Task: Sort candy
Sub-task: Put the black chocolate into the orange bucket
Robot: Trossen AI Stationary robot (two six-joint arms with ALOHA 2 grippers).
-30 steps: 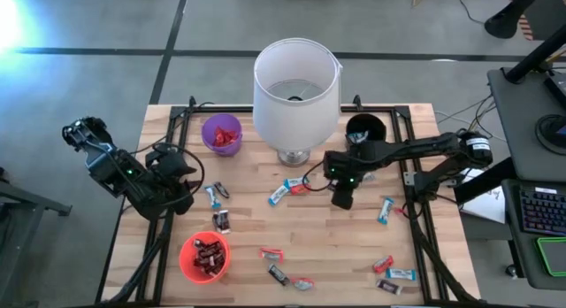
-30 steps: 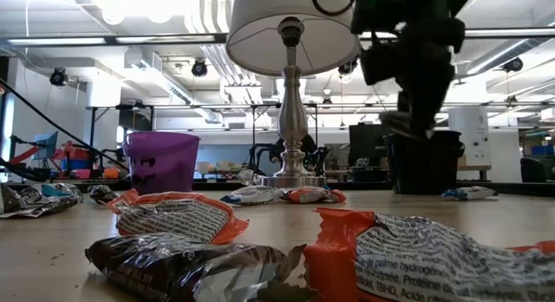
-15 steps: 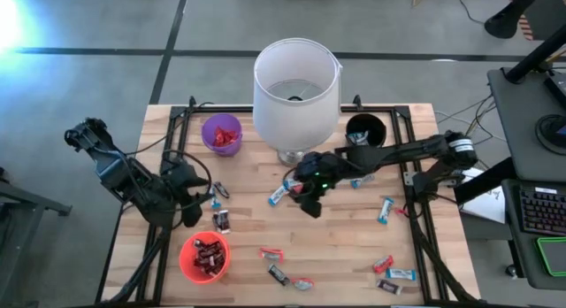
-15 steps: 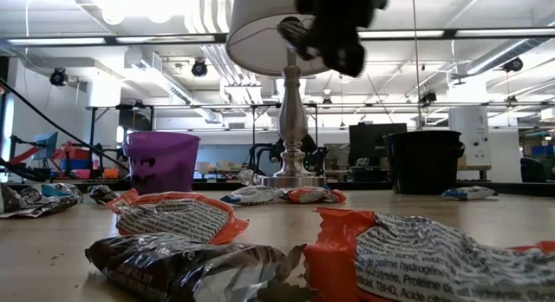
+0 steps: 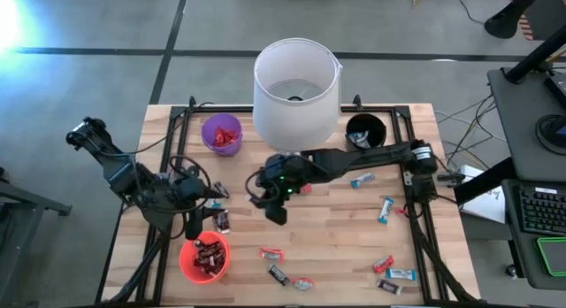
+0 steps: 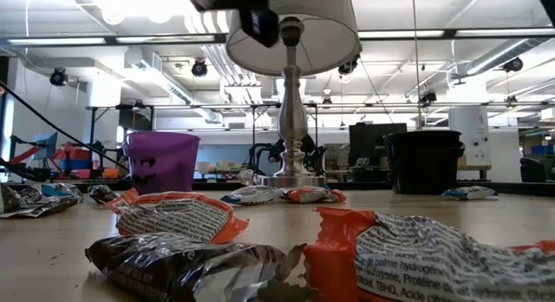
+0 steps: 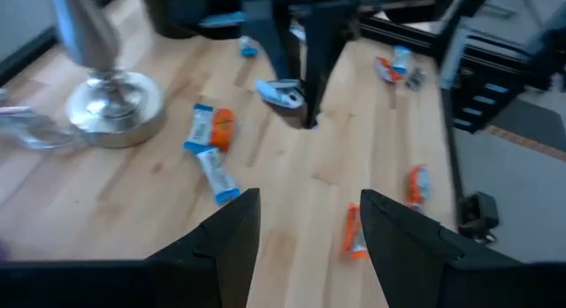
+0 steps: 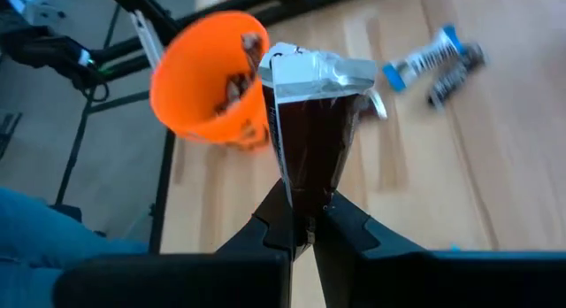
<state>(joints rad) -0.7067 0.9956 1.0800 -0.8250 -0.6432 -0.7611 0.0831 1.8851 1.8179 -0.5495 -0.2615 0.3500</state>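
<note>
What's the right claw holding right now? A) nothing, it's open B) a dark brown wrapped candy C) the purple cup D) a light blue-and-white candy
B: in the right wrist view the right claw is pinched shut on a dark brown wrapped candy, with the orange cup ahead of it.

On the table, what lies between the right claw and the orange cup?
In the high view, one dark candy lies on the wood between the right claw, shut on a dark-wrapped candy, and the orange cup.
</note>
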